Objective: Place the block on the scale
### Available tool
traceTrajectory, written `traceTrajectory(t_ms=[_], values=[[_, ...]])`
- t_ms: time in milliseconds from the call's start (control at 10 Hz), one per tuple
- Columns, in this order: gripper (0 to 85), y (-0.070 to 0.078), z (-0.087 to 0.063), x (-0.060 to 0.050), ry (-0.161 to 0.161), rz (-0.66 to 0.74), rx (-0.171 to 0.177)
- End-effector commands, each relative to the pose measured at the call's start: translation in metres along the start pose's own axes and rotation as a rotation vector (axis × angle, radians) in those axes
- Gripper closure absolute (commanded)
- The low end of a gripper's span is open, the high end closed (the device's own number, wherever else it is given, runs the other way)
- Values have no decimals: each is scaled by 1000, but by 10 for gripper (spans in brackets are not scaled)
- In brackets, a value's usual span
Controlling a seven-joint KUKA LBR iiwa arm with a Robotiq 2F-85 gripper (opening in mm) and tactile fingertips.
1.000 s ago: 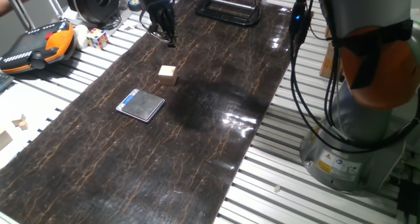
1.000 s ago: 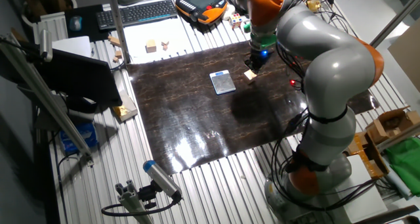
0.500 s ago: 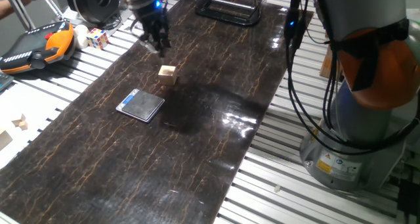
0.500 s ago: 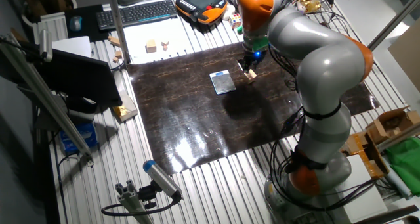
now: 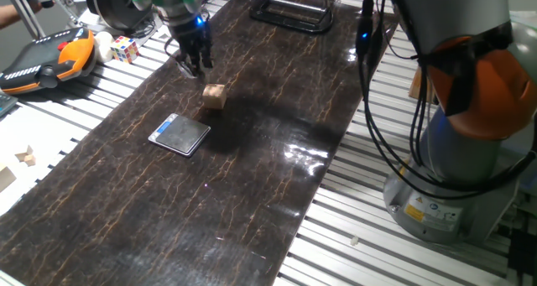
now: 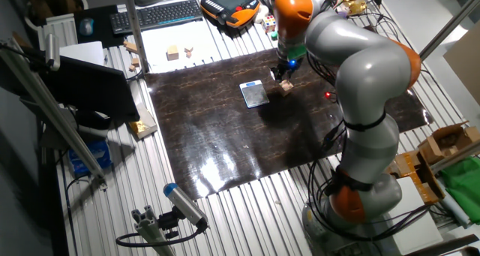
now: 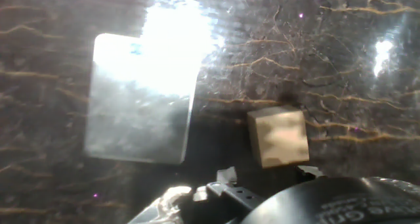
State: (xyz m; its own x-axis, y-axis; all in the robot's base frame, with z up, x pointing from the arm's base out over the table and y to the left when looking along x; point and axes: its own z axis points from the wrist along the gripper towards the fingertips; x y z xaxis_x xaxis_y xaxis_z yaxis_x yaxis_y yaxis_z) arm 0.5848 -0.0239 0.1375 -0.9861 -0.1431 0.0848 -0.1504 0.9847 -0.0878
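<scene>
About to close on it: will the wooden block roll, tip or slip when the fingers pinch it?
The block looks like a squat cube resting flat on the dark mat, so rolling or tipping seems unlikely. Its flat matte faces should probably grip well. It looks small and rigid, likely light, so an off-centre touch from the gripper might slide it.

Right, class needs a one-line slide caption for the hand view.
Small wooden block lying on the dark marbled mat, apart from the glare-washed pocket scale.
</scene>
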Motion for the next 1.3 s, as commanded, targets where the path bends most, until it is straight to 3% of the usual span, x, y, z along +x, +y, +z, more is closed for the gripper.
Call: traceTrajectory(t_ms=[0,200,600,1200], values=[[287,-1,15,-3,-1,-4,2],[233,-6,26,-6,-4,-23,10],[190,-24,44,-13,-16,-59,-16],[160,-28,63,-9,-28,-83,-12]])
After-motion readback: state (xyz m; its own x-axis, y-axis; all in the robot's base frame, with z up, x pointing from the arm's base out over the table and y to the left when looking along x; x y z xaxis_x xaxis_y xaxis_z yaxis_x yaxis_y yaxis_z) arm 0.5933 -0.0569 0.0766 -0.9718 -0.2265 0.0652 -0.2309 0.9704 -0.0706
